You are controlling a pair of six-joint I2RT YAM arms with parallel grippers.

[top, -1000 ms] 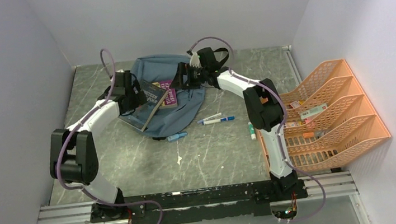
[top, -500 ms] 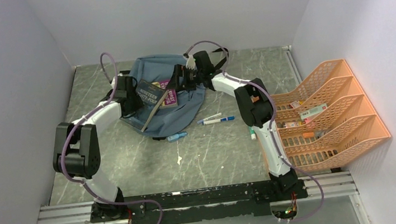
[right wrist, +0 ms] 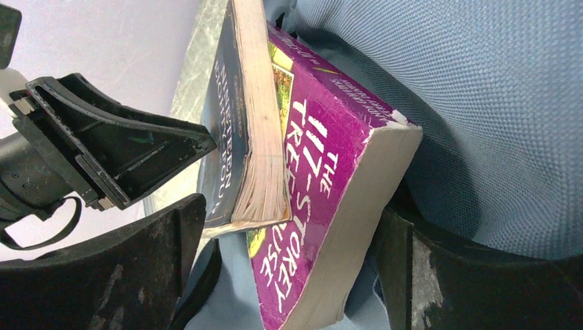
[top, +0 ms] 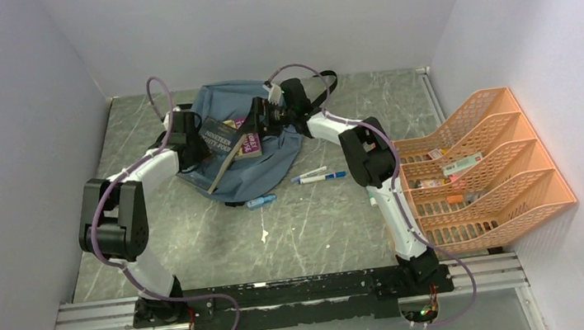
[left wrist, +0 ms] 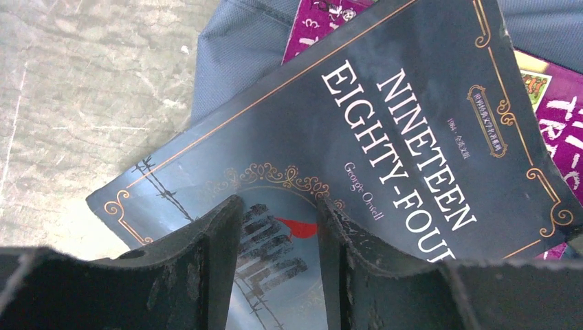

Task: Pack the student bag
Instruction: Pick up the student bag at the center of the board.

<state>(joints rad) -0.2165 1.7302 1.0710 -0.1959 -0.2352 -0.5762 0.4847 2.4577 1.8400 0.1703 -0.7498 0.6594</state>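
Two books, Nineteen Eighty-Four (top: 219, 140) beside the purple 117-Storey Treehouse (top: 250, 143), lie on the student bag (top: 265, 172) on the table (top: 197, 234). Left gripper (left wrist: 278, 206) has its jaws apart at the first. Right gripper (right wrist: 289, 213) straddles both books; it is not clamping them. Orange tray rack (top: 516, 197), right of the bag, holds small items (top: 461, 165).

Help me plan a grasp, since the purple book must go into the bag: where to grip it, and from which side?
Likely its bare corner, across the thickness, from the right arm's side: the purple book shows spine and page edge there, while the dark book overlaps its left side. The open right gripper straddles that corner.
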